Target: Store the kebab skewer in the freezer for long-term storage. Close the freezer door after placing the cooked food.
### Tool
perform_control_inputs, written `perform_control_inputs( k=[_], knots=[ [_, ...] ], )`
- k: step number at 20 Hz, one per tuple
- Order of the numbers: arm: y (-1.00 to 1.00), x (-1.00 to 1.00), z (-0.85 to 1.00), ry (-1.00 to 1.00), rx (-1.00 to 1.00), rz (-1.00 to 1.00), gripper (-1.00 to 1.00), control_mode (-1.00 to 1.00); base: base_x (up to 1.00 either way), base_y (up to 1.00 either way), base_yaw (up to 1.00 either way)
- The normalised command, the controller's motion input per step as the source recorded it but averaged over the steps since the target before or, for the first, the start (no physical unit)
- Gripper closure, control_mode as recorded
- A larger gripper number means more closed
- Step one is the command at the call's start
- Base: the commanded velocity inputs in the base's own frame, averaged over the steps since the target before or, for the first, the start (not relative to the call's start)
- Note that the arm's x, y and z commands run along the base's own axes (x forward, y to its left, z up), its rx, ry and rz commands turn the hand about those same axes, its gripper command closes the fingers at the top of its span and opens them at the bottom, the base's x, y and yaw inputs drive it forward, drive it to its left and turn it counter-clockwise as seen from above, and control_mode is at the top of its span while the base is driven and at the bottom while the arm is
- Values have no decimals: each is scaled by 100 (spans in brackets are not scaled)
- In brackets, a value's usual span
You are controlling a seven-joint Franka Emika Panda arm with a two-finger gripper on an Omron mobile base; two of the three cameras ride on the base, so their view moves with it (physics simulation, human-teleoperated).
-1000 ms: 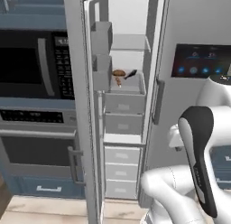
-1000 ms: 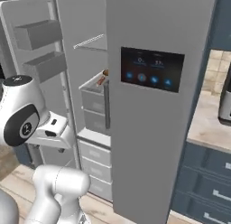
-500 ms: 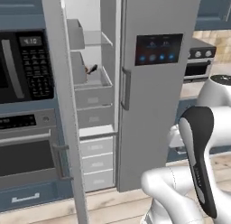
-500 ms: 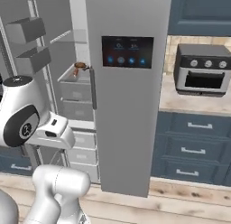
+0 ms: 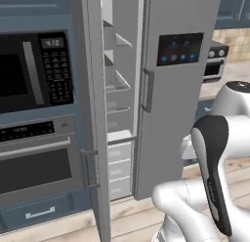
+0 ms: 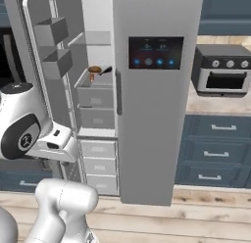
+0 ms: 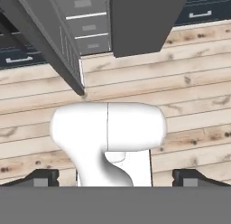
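With the freezer door (image 6: 46, 70) hanging open and nothing between its wide jaws, your gripper (image 7: 115, 177) points down at the wooden floor (image 7: 189, 110), well short of the freezer (image 6: 95, 97). On an upper shelf lie a tan lump (image 6: 94, 70) and a dark-handled item (image 6: 105, 70); the kebab skewer is too small to make out there. Judged from this, storing looks done, so you next reach for the door's edge and swing it shut.

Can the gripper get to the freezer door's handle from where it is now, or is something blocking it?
Probably not yet. The gripper is open and points down at the wooden floor, low in front of the freezer. The freezer door stands open, edge-on, with its handle unobstructed, so nothing blocks it; the arm must lift and turn.
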Motion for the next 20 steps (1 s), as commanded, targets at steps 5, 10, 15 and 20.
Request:
perform_control_inputs(
  k=[5,10,15,20],
  knots=[
    [0,0,0,0,0,0,-100,100,-29,22,11],
    [0,0,0,0,0,0,-100,100,-17,10,25],
    [0,0,0,0,0,0,-100,100,-14,9,13],
    [0,0,0,0,0,0,-100,100,0,0,0]
  ],
)
